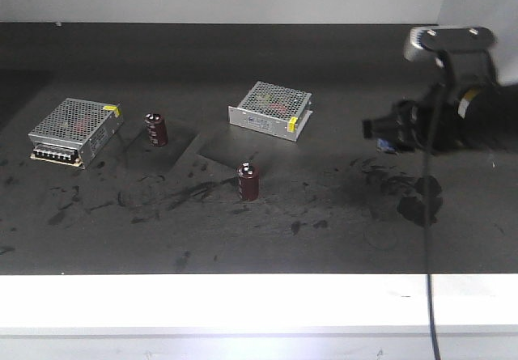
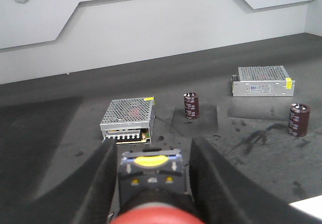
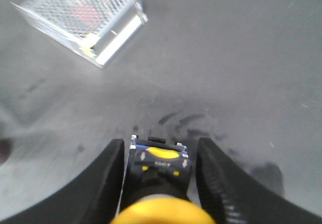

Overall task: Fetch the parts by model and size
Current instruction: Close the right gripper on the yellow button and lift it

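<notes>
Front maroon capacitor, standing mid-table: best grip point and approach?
I'd grip the front capacitor across its round side wall at mid-height, descending from above. It stands upright, apart from everything else, and its top carries small terminals, so avoid clamping there.

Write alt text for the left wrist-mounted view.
The left gripper holds a red-capped push-button switch between its jaws at bottom centre, cap nearest the camera. Ahead on the dark, stained table sit a mesh-covered power supply box and an upright maroon capacitor. A second box and second capacitor stand to the right, below a grey wall panel.
</notes>
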Robot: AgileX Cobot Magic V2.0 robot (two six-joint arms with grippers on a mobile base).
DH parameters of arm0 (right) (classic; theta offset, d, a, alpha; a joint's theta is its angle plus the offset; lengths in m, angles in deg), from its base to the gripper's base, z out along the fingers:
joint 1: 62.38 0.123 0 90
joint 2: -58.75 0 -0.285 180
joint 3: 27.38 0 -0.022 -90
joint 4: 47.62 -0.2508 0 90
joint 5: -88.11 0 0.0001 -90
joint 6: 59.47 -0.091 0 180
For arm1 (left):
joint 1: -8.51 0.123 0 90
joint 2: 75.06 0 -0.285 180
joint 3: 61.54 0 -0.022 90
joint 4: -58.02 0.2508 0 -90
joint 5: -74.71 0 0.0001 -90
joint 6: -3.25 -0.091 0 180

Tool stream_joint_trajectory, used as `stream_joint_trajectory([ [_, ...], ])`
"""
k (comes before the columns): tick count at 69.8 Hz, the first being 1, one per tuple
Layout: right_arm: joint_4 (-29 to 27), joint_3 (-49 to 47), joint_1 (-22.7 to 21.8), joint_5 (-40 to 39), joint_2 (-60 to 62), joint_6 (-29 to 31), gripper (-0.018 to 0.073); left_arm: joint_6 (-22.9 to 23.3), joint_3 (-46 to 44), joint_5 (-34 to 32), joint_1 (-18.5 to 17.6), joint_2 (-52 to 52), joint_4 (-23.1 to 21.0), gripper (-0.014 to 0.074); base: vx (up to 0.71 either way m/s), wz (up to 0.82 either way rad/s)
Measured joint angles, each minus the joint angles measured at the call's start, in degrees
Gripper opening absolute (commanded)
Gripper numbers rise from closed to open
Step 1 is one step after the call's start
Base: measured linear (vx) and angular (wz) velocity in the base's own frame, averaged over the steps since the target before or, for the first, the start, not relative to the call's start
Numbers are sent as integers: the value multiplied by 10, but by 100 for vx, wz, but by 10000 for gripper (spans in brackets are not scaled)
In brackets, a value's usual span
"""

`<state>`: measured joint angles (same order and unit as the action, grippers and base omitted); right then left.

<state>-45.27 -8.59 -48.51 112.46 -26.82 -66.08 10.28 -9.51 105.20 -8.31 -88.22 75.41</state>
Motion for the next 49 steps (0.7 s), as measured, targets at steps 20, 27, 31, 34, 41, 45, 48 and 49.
stream_joint_trajectory([
  [20,38,144,0,-87,179,0,-2,0,0,0,0,0,0,-6,0,0],
  [27,59,181,0,-105,244,0,-2,0,0,0,0,0,0,-6,0,0],
  [31,64,201,0,-109,281,0,-2,0,0,0,0,0,0,-6,0,0],
  [34,65,215,0,-110,308,0,-2,0,0,0,0,0,0,-6,0,0],
  [41,67,251,0,-109,379,0,-2,0,0,0,0,0,0,-6,0,0],
  [45,67,271,0,-105,422,0,-2,0,0,0,0,0,0,-6,0,0],
  [48,67,285,0,-100,456,0,-2,0,0,0,0,0,0,-6,0,0],
  [49,67,289,0,-98,465,0,-2,0,0,0,0,0,0,-6,0,0],
])
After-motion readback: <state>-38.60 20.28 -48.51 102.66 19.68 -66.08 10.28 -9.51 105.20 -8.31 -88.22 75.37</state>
